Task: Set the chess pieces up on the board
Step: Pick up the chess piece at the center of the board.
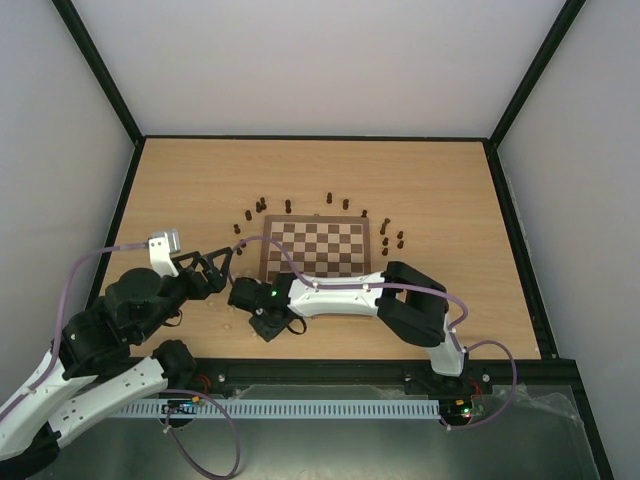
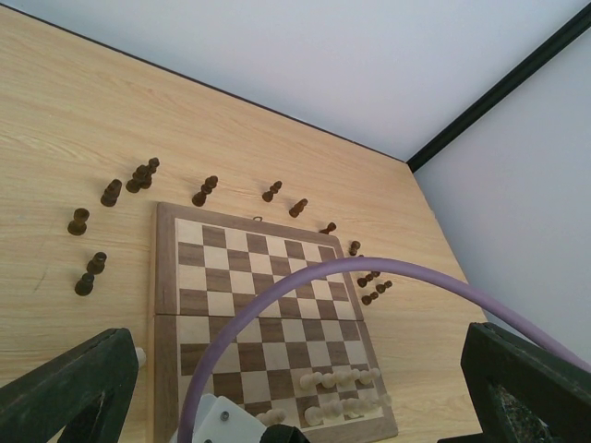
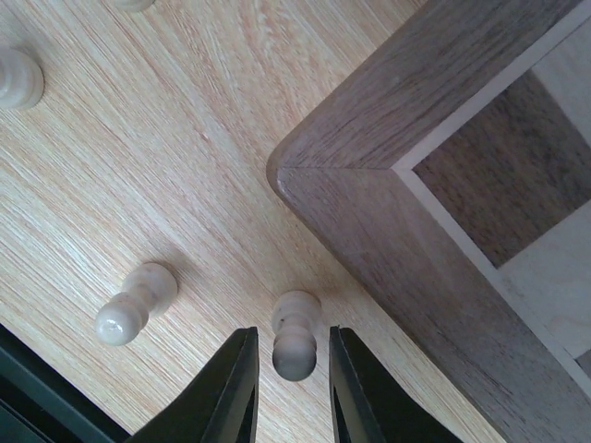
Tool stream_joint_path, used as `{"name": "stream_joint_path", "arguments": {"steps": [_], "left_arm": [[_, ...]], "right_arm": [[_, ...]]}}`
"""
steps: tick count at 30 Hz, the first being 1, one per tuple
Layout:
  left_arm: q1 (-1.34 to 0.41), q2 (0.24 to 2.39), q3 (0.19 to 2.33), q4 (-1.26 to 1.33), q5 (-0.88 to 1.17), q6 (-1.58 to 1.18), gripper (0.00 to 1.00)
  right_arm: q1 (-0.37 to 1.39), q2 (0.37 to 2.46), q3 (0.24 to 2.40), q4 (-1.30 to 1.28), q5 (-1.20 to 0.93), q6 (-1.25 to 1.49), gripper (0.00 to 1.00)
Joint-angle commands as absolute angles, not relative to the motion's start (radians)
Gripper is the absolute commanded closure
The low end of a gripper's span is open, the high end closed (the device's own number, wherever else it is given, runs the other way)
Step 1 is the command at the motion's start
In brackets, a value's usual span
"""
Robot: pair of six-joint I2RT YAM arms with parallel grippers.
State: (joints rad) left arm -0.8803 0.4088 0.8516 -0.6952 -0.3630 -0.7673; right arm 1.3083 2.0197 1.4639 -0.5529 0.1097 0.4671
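At the near left corner of the board, the right gripper points down at the tabletop. Its jaws are narrow, with one finger on each side of a pale pawn. A slim gap shows on both sides of the pawn's head, so it is straddled, not clamped. The pawn stands upright on the tabletop, just beside the board's border and not on any square. A second pale pawn stands near it, to the left in the wrist view and apart from the fingers. A third pale piece sits farther out at the frame edge; its type cannot be told.

The left gripper hovers off the board's left side. Its jaws are wide, with nothing gripped between them. A purple cable arcs across its view.

On the board, pale pieces stand in two short rows toward the near right corner, close together; they are too small to name.

The dark pieces are all off the board, on the tabletop. They lie in a loose arc along the far edge and down both sides. A tight cluster sits off the far left corner, a few stand apart down the left side, and a small group is off the right edge. Some look tilted or lying, but this is too small to confirm.
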Motion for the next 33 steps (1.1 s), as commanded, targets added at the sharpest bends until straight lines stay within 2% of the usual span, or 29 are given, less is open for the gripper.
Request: {"name": "stream_joint_path", "arguments": {"steps": [1,15,27,33], "left_arm": [[-0.874,0.417,0.846,-0.68,-0.36,-0.755,0.01],[-0.874,0.419,0.834,-0.674,-0.359,-0.755,0.01],[-0.874,0.432,0.84,-0.668,-0.367,-0.747,0.01],[-0.874,0.444,0.83,-0.653,-0.362,-0.744,0.01]], "right_arm": [[1.305,2.038,1.497,-0.577,0.101,0.453,0.77],[1.306,2.027,1.504,-0.595,0.098,0.454,0.91],[1.307,1.759,1.446,-0.678,0.125,0.467,0.92],[1.29,1.647,1.435,-0.762,0.224,0.474,0.91]]}}
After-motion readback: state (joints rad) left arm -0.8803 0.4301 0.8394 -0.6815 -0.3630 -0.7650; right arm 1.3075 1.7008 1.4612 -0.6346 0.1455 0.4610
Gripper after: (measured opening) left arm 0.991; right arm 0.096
